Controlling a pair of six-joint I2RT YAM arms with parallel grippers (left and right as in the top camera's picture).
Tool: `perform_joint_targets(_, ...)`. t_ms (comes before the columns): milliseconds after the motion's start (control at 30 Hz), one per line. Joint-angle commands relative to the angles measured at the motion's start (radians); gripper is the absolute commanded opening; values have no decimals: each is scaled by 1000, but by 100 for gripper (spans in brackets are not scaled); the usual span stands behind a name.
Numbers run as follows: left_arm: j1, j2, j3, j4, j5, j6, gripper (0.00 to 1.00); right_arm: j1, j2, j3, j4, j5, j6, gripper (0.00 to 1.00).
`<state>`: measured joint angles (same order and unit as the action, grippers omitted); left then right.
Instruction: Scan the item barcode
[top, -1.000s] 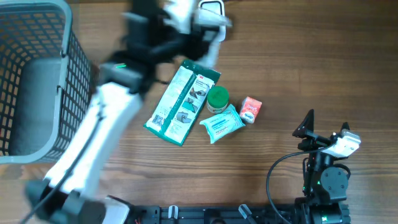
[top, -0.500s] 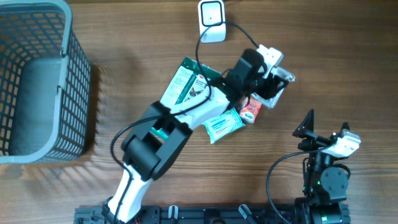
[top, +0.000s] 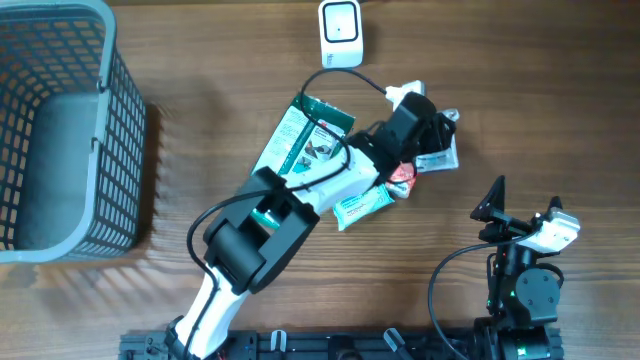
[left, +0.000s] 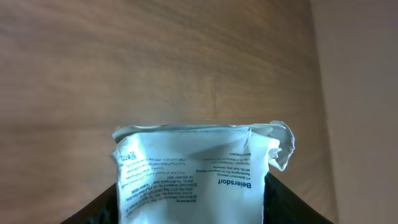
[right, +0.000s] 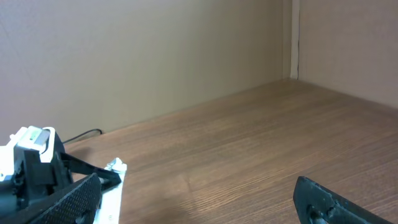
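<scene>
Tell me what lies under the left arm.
Poking out from under it: a green-and-white box, a teal packet and a small red box. The left gripper holds a white pouch. Anything else beneath the arm is covered.

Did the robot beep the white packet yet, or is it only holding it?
Done: the white packet is off the table, pinched in the left claw. In hand: it hangs near the other items, well apart from the white scanner at the table's far edge. Left: lowering it to the table. The green box and teal pack lie on the table, waiting.
</scene>
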<state>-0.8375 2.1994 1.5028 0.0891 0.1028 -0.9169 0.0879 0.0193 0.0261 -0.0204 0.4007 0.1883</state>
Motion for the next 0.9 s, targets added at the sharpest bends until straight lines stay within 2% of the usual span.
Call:
perform_joint_targets(0,-49,-5,4,-5,-52,-72,57,-2,-5,2,5,-3,-3,100)
perform_joint_targets(100,-69,-5,4,-46,-118,-71,63,-2,-5,2,5,-3,-3,100)
perform_joint_targets(133,-69,-5,4,-56,-133,-67,70,-2,-5,2,5,-3,-3,100)
perform_joint_targets(200,-64,-6,5,-48,-139,-13,100,-2,-5,2,5,-3,-3,100)
perform_joint_targets(433,25,-78,62,-58,-152,280,100,-2,-5,2,5,-3,-3,100)
perform_joint_targets(500,69,-116,86,-63,-111,428,100,-2,-5,2,5,-3,-3,100)
perform_joint_targets(633,125,-238,179,-233,-122,684,100,-2,-5,2,5,-3,-3,100)
perform_joint_targets(767,141,-433,271,-404,-314,875,100,-2,-5,2,5,-3,-3,100)
perform_joint_targets(867,124,-623,291,-388,-490,1110,100,-2,-5,2,5,-3,-3,100)
